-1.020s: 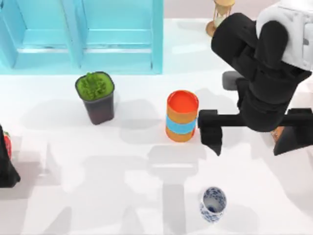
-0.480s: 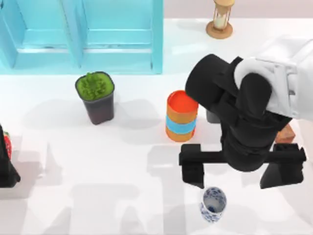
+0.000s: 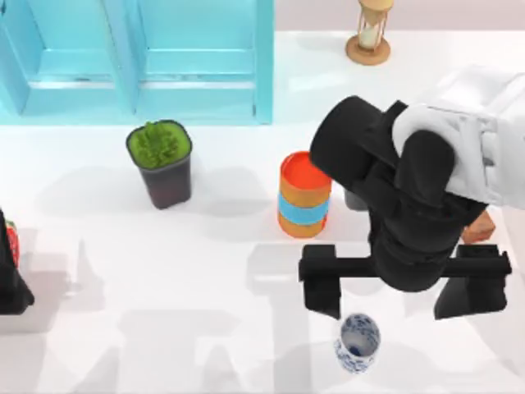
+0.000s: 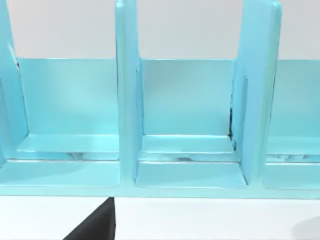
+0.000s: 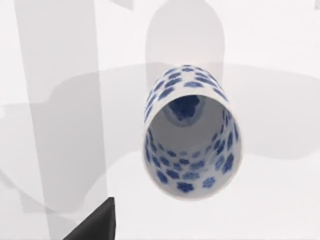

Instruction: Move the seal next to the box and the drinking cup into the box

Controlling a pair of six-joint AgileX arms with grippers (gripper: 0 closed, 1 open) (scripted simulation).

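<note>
Drinking cup (image 3: 357, 342), white with blue flowers, stands upright on the white surface (image 3: 164, 312) in the top view, just below and between the right gripper (image 3: 402, 289), whose jaws stand wide apart, one at each end of its black crossbar. The seal (image 3: 479, 227), reddish-brown, peeks out beside the right arm, above the far jaw. An orange cylinder (image 3: 305, 194) with a blue band stands just up from the near jaw; a potted plant (image 3: 161, 162) and the blue box (image 3: 135, 57) lie well off to the left, an hourglass (image 3: 368, 33) far above. The left gripper (image 3: 10, 271) is parked at the left edge; I cannot tell how its jaws stand.

Left wrist view: the box (image 4: 190, 125) compartments, open toward the camera.

Right wrist view: the cup (image 5: 192, 135) seen down its open mouth, ahead of the jaws, untouched.
</note>
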